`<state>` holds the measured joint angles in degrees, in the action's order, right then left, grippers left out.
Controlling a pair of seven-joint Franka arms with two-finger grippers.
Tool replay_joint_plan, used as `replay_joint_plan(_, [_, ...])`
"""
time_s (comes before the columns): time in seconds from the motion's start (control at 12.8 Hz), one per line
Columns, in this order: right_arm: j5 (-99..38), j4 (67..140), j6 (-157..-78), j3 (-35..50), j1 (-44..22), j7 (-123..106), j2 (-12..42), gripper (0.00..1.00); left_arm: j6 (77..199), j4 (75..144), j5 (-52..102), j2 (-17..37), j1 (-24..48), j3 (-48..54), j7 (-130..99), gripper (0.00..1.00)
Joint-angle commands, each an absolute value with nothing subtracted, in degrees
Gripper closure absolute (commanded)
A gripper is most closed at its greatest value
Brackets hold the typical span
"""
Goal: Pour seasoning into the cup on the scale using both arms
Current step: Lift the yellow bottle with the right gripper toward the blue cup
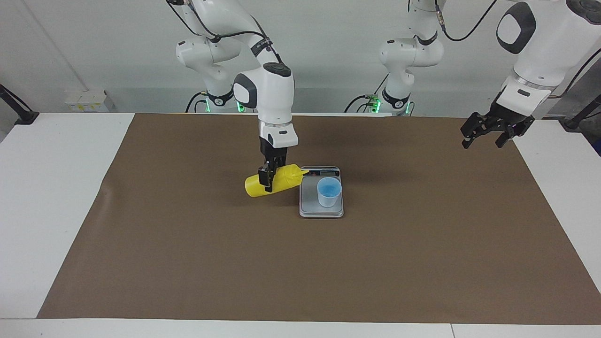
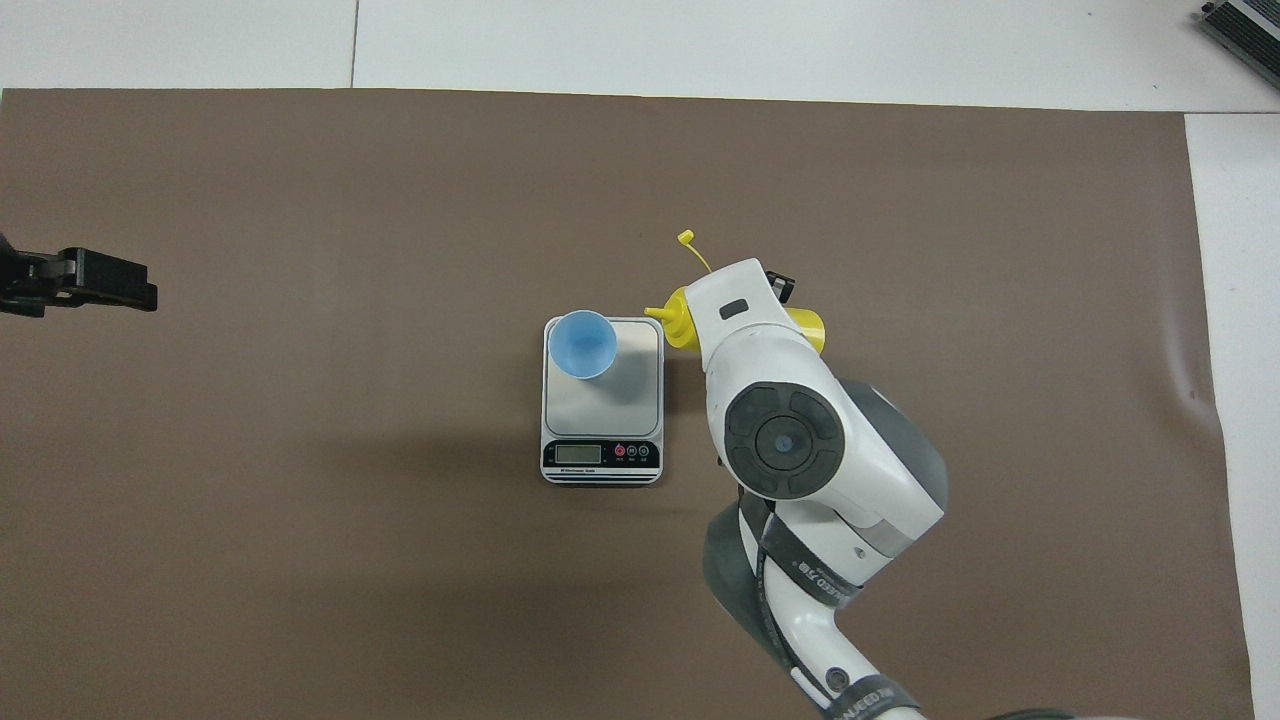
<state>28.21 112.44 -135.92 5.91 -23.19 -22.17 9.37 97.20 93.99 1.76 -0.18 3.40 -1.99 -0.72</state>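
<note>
A white bench [image 1: 56, 197] is carrying a wide brown paper sheet [image 1: 188, 263] that is covering most of its top. The right arm, a white jointed arm with grey and black segments [image 1: 270, 94], is reaching down over the middle of the sheet. The left arm [image 1: 535, 51], built the same, is waiting raised over its own end of the bench, well apart from everything else; its black gripper [image 1: 488, 141] is hanging with its jaws standing apart around nothing. The flat rectangular silver-grey digital scale [image 1: 310, 199] is lying at the middle of the sheet, its dark display strip [image 2: 601, 455] along the edge nearer the robots. The yellow plastic squeeze bottle [image 1: 281, 180] is being held tipped almost onto its side just beside the scale, toward the right arm's end, its nozzle pointing at the scale and its thin cap strap [image 2: 692, 248] sticking out. The right gripper [image 1: 268, 180] is gripping it, jaws clamped across the bottle's body. The small light blue translucent cup [image 1: 328, 191] is standing upright on the scale's platform.
</note>
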Motion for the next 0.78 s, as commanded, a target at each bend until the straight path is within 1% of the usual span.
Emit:
replay_joint_plan(0.0, [36.2,109.6,-133.9,5.9,-23.5,-20.5,11.1,0.48,97.0,94.9,2.5,-1.3,3.3,-2.1,-0.4,0.0])
replay_joint_plan(0.16, [40.3,108.6,-132.1,5.9,-23.7,-20.5,11.5,0.48,96.9,94.9,2.5,-1.3,3.3,-2.1,-0.4,0.0])
replay_joint_plan(0.23, [42.1,107.7,-131.0,5.9,-24.3,-20.4,13.0,0.48,97.0,94.9,2.5,-1.3,3.3,-2.1,-0.4,0.0])
replay_joint_plan(0.47, [48.9,104.0,-124.8,5.9,-29.1,-17.2,16.2,0.48,97.0,94.9,2.5,-1.3,3.3,-2.1,-0.4,0.0])
replay_joint_plan(0.7, [57.1,103.4,-122.4,6.0,-31.9,-7.0,17.7,0.48,97.0,94.9,2.5,-1.3,3.3,-2.1,-0.4,0.0])
